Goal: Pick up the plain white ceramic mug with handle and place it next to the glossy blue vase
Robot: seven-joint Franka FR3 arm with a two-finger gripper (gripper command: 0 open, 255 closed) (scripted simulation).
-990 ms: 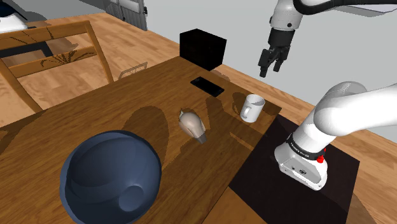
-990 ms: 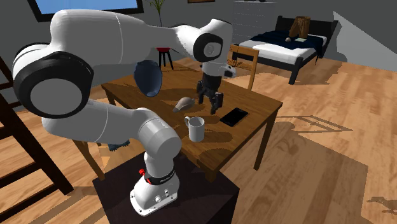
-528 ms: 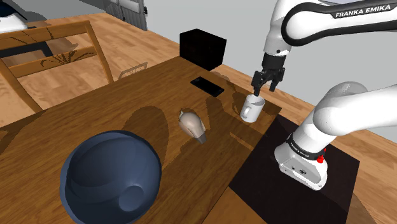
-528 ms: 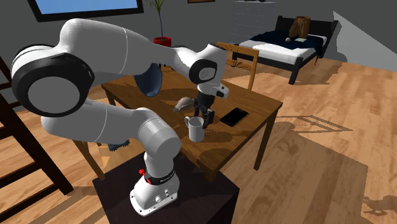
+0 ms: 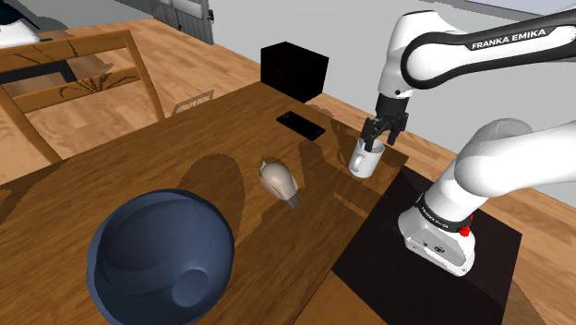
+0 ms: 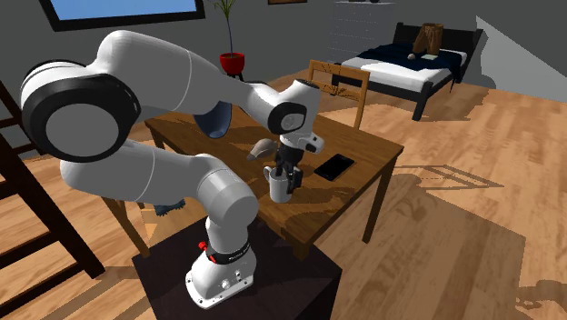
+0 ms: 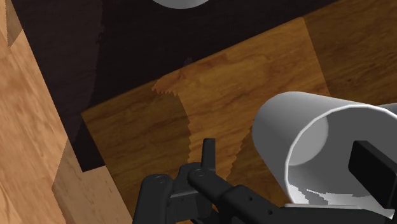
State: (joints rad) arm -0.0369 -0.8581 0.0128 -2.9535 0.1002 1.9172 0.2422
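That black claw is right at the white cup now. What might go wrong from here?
1. The gripper is open astride the rim of the mug, one finger inside. Held by that thin wall alone, the mug may tilt or slip.
2. The mug stands near the edge of the table by the stand, so a nudge might push it off.
3. A small brown object lies between mug and blue vase; a low carry may clip it.

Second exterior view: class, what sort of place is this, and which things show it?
Probably a bedroom or studio in a house: a dark-framed bed with navy bedding at the back, a brown wooden table with a wooden chair beside it, and a light wooden plank floor.
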